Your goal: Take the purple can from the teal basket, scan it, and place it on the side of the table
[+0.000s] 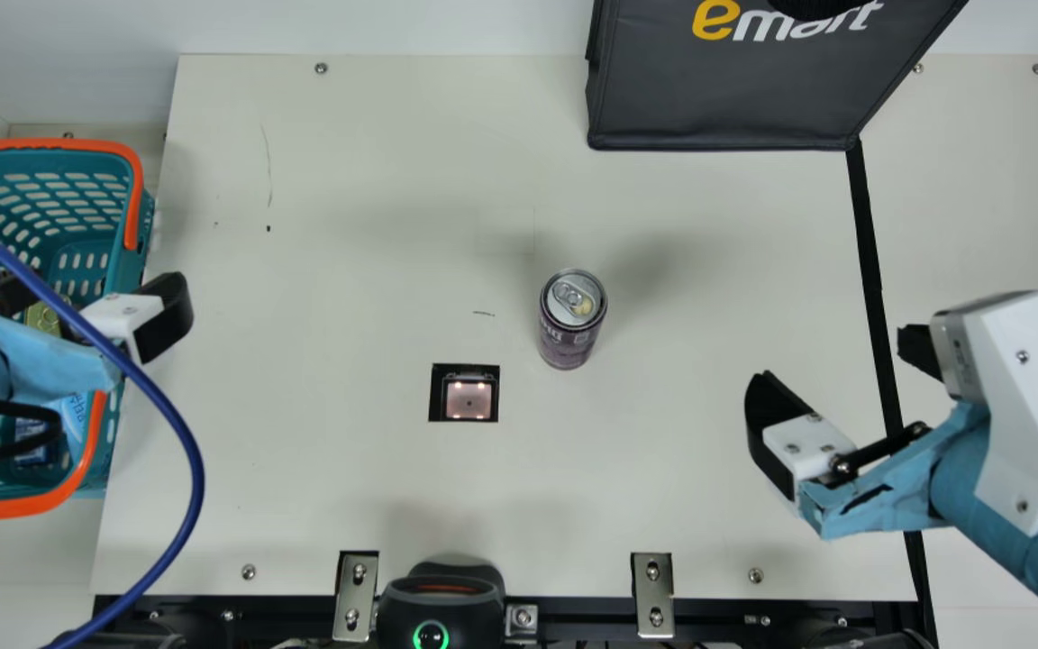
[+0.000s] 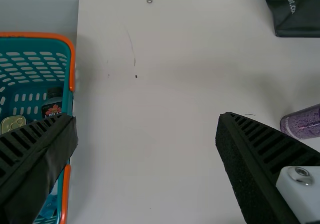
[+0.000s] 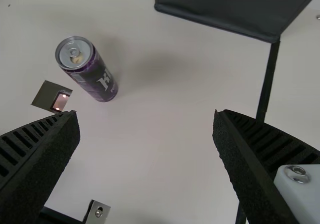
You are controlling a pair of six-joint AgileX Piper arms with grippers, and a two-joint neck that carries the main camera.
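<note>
Firstly, one purple can (image 1: 569,341): upright on the cream surface (image 1: 348,270), ring-pull end up, near the scanner window (image 1: 468,398), to its right and slightly farther back in the main view; apart from both grippers.

Item, one left gripper (image 1: 77,293): spread wide, nothing between its fingers, over the side of the teal basket (image 1: 132,270) nearest the surface.

Item, one right gripper (image 1: 834,361): likewise spread and holding nothing, above the right part of the surface, well apart from the can.

Item, the basket: teal, perforated, orange handles, beside the surface's left edge; contents include a dark bottle (image 2: 53,103) and a gold-topped tin (image 2: 13,123).

Item, one scanner window: square, black-bordered, pinkish and lit, set in the surface.

Item, one dark bag (image 1: 717,104): at the far edge, right of centre.

Item, one black device (image 1: 438,608): green ring light, at the near edge.

Item, one blue cable (image 1: 199,469): curving in front of the left arm.
</note>
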